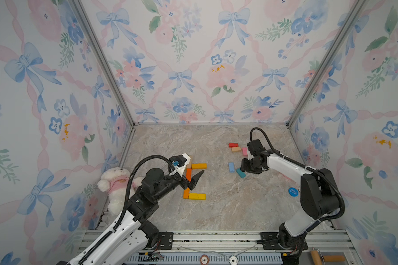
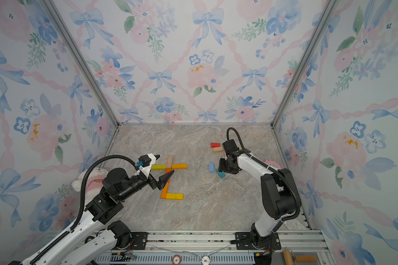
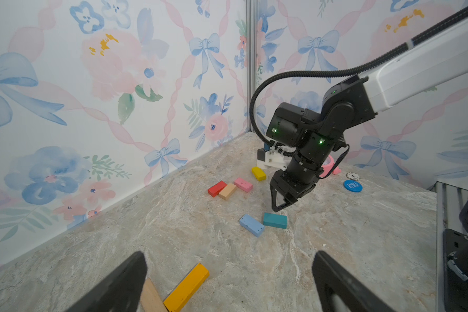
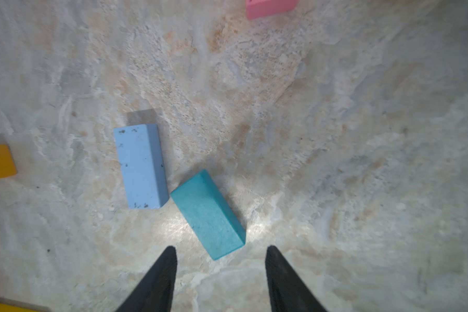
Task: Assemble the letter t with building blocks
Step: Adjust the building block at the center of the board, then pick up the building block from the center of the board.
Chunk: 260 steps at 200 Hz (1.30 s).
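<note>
The building blocks lie in two groups on the marble table point(image 1: 216, 211). At the left, a tan block point(image 2: 169, 161), a yellow bar point(image 2: 159, 167), an orange-yellow bar point(image 2: 179, 165), an orange stem point(image 2: 166, 188) and a yellow foot point(image 2: 174, 196) lie joined. My left gripper point(image 2: 164, 166) hovers wide open over their crossing, holding nothing point(image 3: 229, 255). At the right lie red point(image 1: 233, 145), peach point(image 1: 236, 149), pink point(image 1: 244, 151), blue point(image 4: 142, 166) and teal point(image 4: 208, 213) blocks. My right gripper point(image 4: 220, 248) is open, its tips just short of the teal block's near end.
A white plush toy point(image 1: 115, 183) sits against the left wall. A blue disc point(image 1: 293, 191) lies near the right arm's base, a small yellow block point(image 3: 258, 173) and a pink object point(image 3: 330, 164) behind the right arm. A wooden-handled roller point(image 1: 326, 258) rests past the front rail.
</note>
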Each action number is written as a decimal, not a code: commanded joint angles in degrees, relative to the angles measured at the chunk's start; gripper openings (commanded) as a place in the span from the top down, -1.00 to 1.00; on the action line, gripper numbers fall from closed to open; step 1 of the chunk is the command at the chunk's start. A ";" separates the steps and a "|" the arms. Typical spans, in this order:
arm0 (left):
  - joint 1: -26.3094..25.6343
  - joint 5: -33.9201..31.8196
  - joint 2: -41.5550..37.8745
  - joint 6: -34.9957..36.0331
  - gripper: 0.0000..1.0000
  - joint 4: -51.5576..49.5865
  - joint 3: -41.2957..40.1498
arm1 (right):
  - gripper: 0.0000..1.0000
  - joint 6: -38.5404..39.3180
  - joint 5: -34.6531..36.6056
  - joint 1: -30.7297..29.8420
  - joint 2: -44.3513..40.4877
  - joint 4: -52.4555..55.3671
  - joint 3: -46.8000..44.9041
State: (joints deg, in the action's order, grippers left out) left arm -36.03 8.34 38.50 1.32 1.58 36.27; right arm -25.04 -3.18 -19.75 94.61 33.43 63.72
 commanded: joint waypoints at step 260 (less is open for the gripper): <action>-0.18 -0.31 -0.94 1.23 -0.96 1.76 -0.72 | -0.02 14.12 2.17 -2.71 12.70 4.99 7.64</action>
State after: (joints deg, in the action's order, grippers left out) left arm -36.03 7.94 38.17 1.52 1.61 36.21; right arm -10.41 -0.27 -22.85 106.30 38.76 70.48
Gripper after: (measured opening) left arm 0.979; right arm 0.518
